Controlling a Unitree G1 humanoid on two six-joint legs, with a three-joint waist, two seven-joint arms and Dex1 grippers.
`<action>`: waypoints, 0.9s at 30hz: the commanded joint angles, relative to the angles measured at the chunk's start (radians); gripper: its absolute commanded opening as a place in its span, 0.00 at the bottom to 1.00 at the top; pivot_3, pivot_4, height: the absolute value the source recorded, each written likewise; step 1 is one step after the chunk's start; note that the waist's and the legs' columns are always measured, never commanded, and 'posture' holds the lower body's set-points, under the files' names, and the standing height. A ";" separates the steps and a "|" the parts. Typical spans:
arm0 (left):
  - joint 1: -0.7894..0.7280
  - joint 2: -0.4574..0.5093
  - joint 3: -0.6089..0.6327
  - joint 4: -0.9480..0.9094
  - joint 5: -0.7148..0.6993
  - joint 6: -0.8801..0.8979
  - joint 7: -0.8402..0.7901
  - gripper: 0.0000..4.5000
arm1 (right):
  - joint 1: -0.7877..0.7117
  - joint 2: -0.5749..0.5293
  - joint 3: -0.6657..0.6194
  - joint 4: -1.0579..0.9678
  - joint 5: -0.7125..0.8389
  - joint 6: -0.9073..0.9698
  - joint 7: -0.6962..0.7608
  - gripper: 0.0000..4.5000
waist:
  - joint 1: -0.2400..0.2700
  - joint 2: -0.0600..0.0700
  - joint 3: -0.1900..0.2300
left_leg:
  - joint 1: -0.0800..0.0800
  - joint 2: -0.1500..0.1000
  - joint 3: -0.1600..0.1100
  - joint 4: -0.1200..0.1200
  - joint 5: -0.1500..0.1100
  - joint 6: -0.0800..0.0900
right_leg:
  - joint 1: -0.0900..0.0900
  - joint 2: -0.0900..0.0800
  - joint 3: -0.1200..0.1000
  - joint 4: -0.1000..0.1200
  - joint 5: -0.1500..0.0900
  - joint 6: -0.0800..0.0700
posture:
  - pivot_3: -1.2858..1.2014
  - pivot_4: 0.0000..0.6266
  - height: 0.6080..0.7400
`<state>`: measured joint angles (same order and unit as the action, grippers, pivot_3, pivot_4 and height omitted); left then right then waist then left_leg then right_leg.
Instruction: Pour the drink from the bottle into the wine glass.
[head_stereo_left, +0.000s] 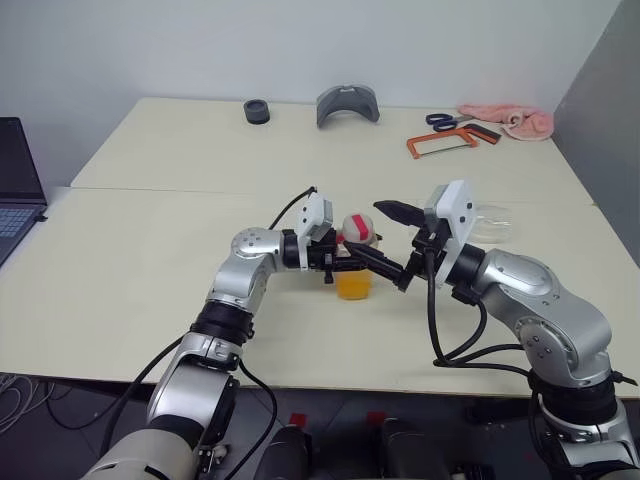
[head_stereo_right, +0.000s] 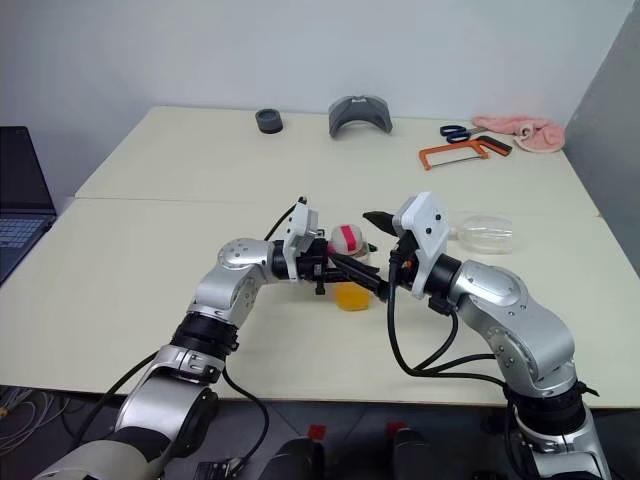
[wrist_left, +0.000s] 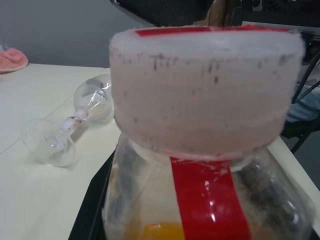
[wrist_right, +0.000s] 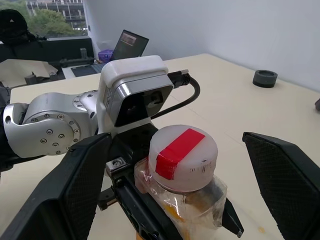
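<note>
At the table's middle, my left gripper (head_stereo_left: 345, 265) is shut on the bottle (head_stereo_left: 355, 262), a small clear one, and holds it upright just above the table. Its white cap (wrist_right: 182, 157) carries a red strip. The orange drink (head_stereo_left: 353, 287) fills only the bottle's lowest part. My right gripper (wrist_right: 175, 142) is open, with one finger on each side of the cap and neither touching it. The wine glass (head_stereo_left: 490, 222) lies on its side on the table beyond my right arm, and it appears again in the left wrist view (wrist_left: 70, 125).
A laptop (head_stereo_left: 15, 190) sits at the left edge. Along the far side lie a black roll (head_stereo_left: 257, 111), a grey curved piece (head_stereo_left: 347, 105), scissors (head_stereo_left: 445, 120), an orange hacksaw (head_stereo_left: 445, 145) and a pink cloth (head_stereo_left: 512, 121). A grey partition (head_stereo_left: 610, 130) bounds the right.
</note>
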<state>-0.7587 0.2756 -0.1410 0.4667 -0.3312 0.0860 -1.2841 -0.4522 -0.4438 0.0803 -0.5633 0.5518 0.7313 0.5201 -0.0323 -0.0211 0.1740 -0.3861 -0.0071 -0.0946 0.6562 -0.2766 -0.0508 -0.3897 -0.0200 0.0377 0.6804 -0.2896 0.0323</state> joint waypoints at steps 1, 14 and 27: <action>-0.005 -0.007 0.020 -0.060 -0.021 -0.004 0.005 0.39 | -0.019 -0.002 -0.014 -0.018 0.006 -0.015 0.007 1.00 | 0.000 0.000 0.000 | 0.000 0.000 0.000 0.000 0.000 0.000 | 0.000 0.000 0.000 0.000 0.000 0.000 | 0.52 0.24 1.00; 0.004 -0.006 0.020 -0.080 -0.022 0.010 0.010 0.39 | -0.002 -0.013 -0.027 -0.030 0.021 -0.008 0.014 1.00 | 0.000 0.000 0.000 | 0.000 0.000 0.000 0.000 0.000 0.000 | 0.000 0.000 0.000 0.000 0.000 0.000 | 0.52 0.24 1.00; 0.007 0.001 0.022 -0.101 -0.042 0.050 -0.011 0.39 | -0.047 0.007 -0.023 -0.016 0.046 0.035 -0.019 1.00 | -0.001 0.000 0.000 | 0.000 0.000 0.000 0.000 0.000 0.000 | 0.000 0.000 0.000 0.000 0.000 0.000 | 0.52 0.24 1.00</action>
<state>-0.7502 0.2744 -0.1401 0.4109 -0.3455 0.1339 -1.2834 -0.4646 -0.4437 0.0698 -0.5631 0.5854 0.7635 0.5137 -0.0329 -0.0210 0.1740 -0.3861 -0.0071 -0.0945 0.6563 -0.2766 -0.0508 -0.3898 -0.0200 0.0378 0.6805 -0.2896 0.0323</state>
